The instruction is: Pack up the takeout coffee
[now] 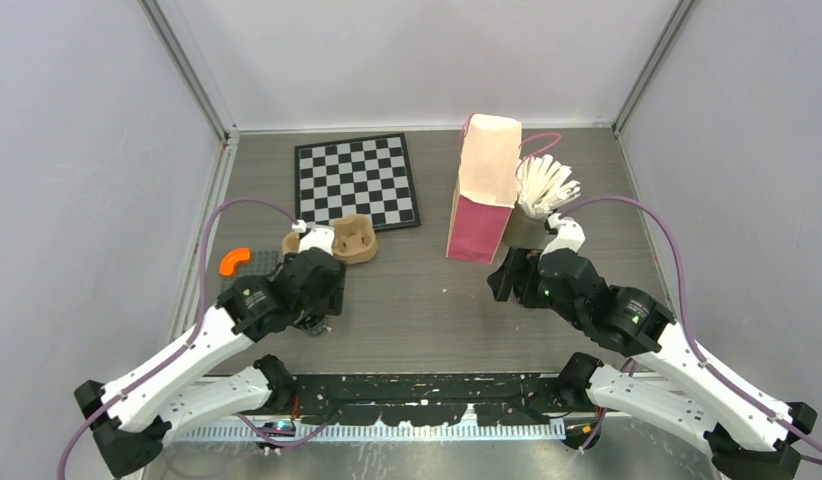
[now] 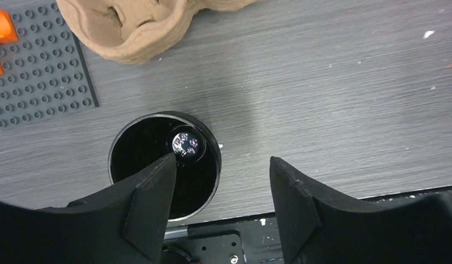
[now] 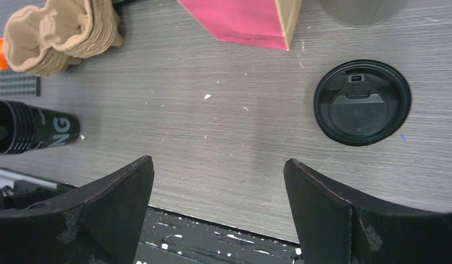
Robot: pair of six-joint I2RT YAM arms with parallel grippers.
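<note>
A stack of black cups (image 2: 158, 143) stands upright near the table's front edge, its mouth facing my left wrist camera; the right wrist view shows it from the side (image 3: 48, 131). My left gripper (image 2: 221, 162) is open and low over it. The left fingertip (image 2: 158, 181) is over the top cup's mouth, the right one (image 2: 292, 192) is outside its right wall, and neither grips it. From above, this gripper (image 1: 312, 310) hides the cups. A flat black lid (image 3: 362, 102) lies on the table by the bag. My right gripper (image 3: 218, 165) is open over bare table, the lid beyond its right finger.
A stack of brown pulp cup trays (image 1: 347, 240) sits just beyond the cups. A pink paper bag (image 1: 482, 190) stands upright mid-table, with a grey cup of white sticks (image 1: 542, 190) right of it. A checkerboard (image 1: 355, 180) lies at the back. An orange piece (image 1: 234, 260) rests on a grey studded plate (image 2: 37, 82).
</note>
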